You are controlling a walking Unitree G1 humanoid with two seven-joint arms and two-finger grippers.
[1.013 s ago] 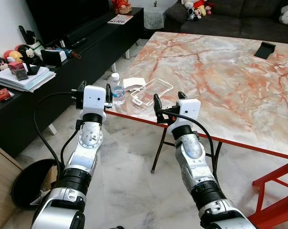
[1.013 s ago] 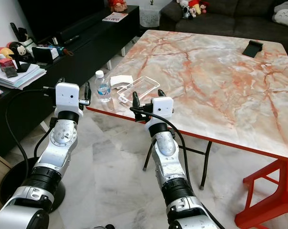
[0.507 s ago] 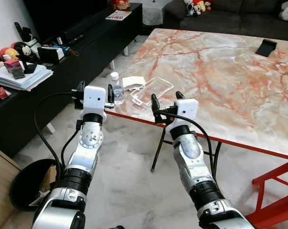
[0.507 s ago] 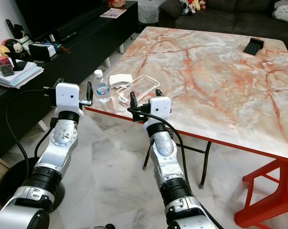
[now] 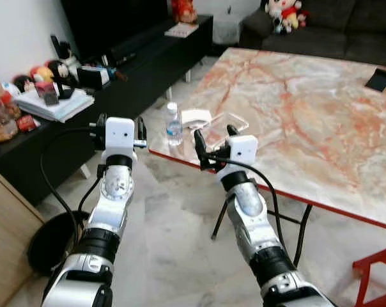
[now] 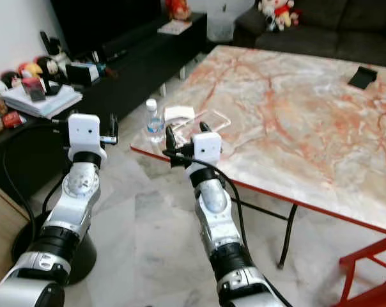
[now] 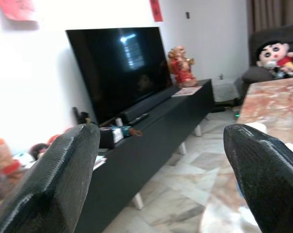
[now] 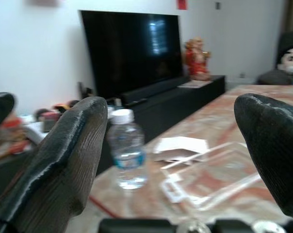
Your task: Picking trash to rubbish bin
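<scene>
A small clear water bottle (image 5: 174,124) stands at the near left corner of the marble table (image 5: 321,115). Beside it lie a white folded paper (image 5: 196,117) and a clear plastic package (image 8: 209,170). My right gripper (image 5: 214,135) is open and empty, held just short of the table edge and facing the bottle (image 8: 127,154). Off the table's corner, over the floor, my left gripper (image 5: 121,123) is open and empty too. A black rubbish bin (image 5: 49,240) stands on the floor at my lower left.
A long black TV cabinet (image 5: 135,70) with a television, books and toys runs along the left. A dark sofa (image 5: 333,25) is behind the table. A red stool (image 5: 378,281) stands at the right. A black object (image 5: 379,78) lies on the table's far side.
The whole view has shifted and blurred, so the camera moved; the table corner now sits further right. Both arms keep the same raised posture, grippers still open.
</scene>
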